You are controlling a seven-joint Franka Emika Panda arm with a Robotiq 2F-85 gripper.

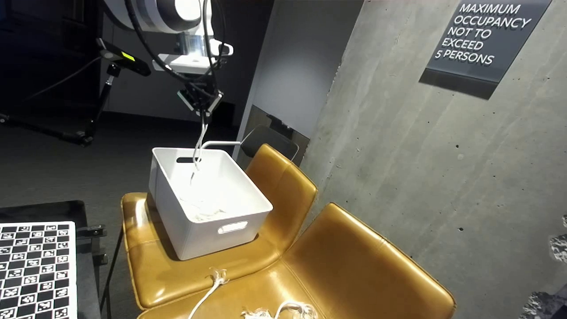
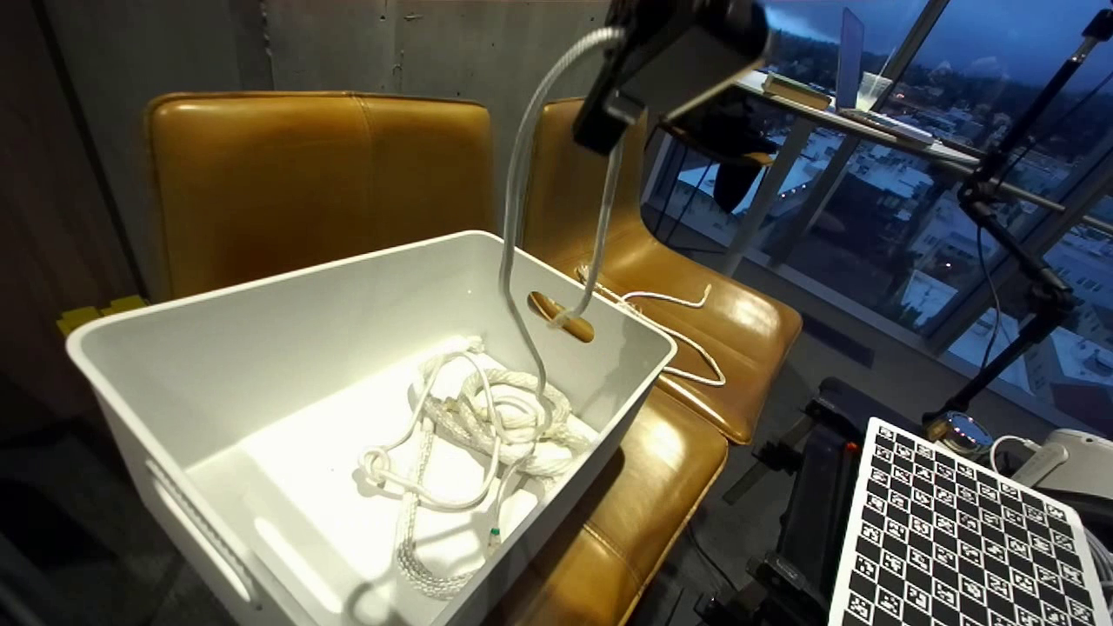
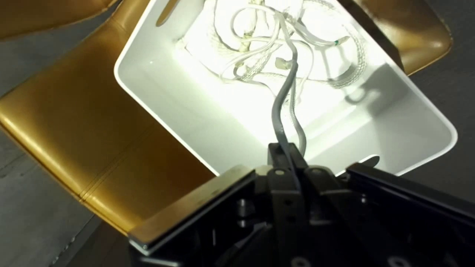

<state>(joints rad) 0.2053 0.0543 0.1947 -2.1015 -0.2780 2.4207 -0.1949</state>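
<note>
My gripper [image 3: 287,148] is shut on a thin white rope [image 3: 284,96], above a white plastic bin [image 3: 174,107]. In an exterior view the gripper [image 1: 203,114] points down, and two strands of the rope [image 1: 201,135] hang from it into the bin [image 1: 208,241]. Seen in an exterior view, the held rope [image 2: 513,191] arches out beside the dark fingers. One strand drops to the bin floor; the other hangs before a handle slot [image 2: 561,316]. Coiled white ropes [image 2: 517,409] lie inside the bin [image 2: 287,304], partly washed out by glare in the wrist view.
The bin stands on a tan leather chair [image 1: 150,274]. More white rope [image 2: 709,361] lies on the adjoining chair [image 2: 739,322]. A patterned calibration board [image 1: 37,266] is nearby, as is a camera on a stand [image 1: 124,57]. A concrete wall [image 1: 421,177] rises behind the chairs.
</note>
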